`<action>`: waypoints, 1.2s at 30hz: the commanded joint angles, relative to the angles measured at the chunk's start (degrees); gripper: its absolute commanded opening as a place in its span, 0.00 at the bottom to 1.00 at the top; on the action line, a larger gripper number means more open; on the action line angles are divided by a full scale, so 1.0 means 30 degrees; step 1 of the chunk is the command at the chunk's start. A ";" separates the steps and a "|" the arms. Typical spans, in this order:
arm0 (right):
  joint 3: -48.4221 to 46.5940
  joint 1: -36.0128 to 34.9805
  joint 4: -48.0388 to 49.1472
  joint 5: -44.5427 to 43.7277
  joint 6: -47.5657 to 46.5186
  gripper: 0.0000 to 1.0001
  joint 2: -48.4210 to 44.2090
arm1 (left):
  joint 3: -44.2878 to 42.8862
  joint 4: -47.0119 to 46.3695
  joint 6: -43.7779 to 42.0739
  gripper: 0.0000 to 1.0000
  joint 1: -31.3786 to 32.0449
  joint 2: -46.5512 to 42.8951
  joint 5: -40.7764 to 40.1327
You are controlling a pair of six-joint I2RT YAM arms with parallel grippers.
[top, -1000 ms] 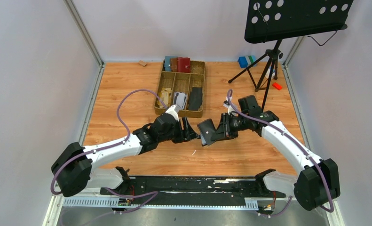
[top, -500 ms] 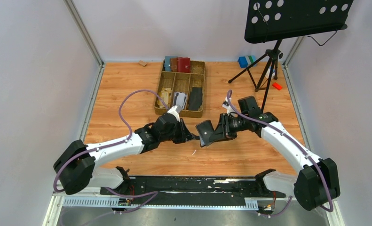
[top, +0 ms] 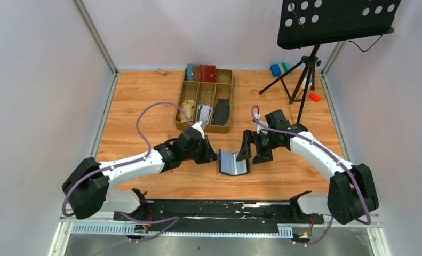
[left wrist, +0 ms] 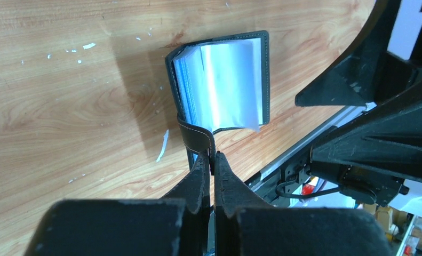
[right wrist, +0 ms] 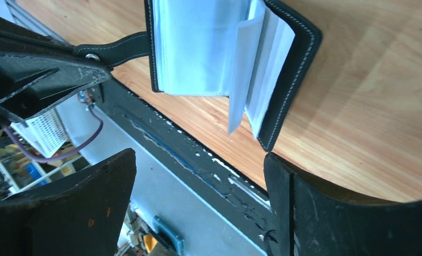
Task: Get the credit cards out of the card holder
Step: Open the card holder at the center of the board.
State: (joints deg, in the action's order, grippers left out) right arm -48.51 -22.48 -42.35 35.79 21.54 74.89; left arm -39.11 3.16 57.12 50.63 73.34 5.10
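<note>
**Left tool pinches the card holder's tab; right tool stands open beside it**

The left tool (left wrist: 213, 157) is closed on the narrow closure tab (left wrist: 195, 133) of the small black stitched folding card holder (top: 234, 162). The holder hangs open just beyond that tool's tips, over the wooden worktop (top: 144, 96) and between the two tools. Its pale, glossy sleeve pages (left wrist: 224, 80) are fanned out. The right tool (top: 253, 152) has its jaws spread wide, just beside the holder's far cover and gripping nothing.

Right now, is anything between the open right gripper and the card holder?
Nothing visible does. The right gripper stands open just beside the card holder, which the left gripper holds pinched by its closure tab. Only a bare gap lies between them.
</note>
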 commanded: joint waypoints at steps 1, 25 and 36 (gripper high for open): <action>-0.0731 -0.0246 -0.0218 -0.1821 -0.1242 0.89 0.0053 | -0.0945 0.0073 -0.0533 0.00 -0.0021 0.0336 0.0380; 0.0836 -0.0266 0.2936 -0.0484 -0.0513 0.54 0.3094 | -0.1243 -0.4001 -0.0350 0.00 -0.0002 0.0279 0.3012; 0.0372 -0.0390 0.1966 -0.3393 -0.1048 0.61 0.0741 | -0.0766 0.4010 0.0130 0.00 -0.0649 -0.0828 -0.1573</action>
State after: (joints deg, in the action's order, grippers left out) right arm -45.91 -23.14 -35.14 31.22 19.68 77.62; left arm -41.43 4.75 56.49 49.89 73.06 6.46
